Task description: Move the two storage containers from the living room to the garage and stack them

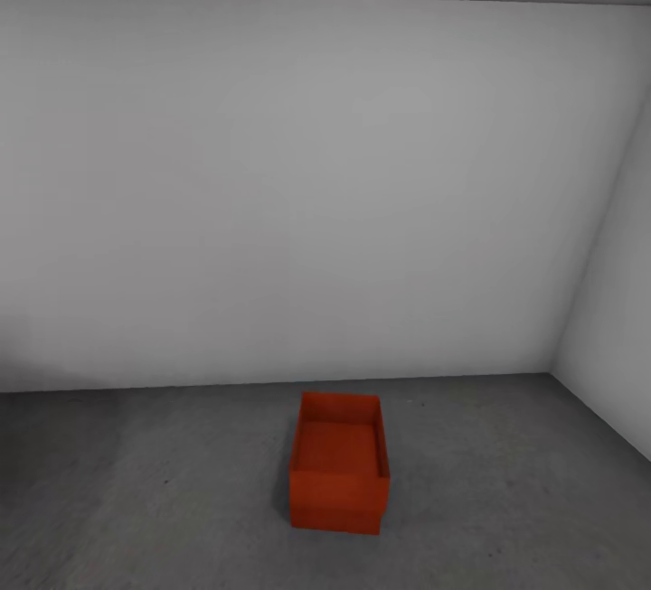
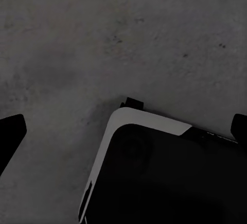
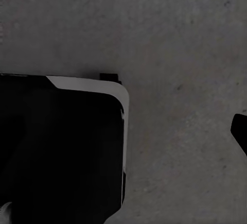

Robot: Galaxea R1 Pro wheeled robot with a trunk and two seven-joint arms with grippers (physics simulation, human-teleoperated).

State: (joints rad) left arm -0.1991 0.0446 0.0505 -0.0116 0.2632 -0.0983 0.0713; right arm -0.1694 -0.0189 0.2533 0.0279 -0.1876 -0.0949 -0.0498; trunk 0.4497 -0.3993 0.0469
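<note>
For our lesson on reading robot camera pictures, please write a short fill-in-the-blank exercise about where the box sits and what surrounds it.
1. The red-orange box stands on the grey concrete ____.
2. The box has no ____, so its inside shows from above.
3. Behind the box rises a plain white-grey ____.
4. The number of boxes seen in the head view is ____.

Missing words: floor; lid; wall; one
</note>
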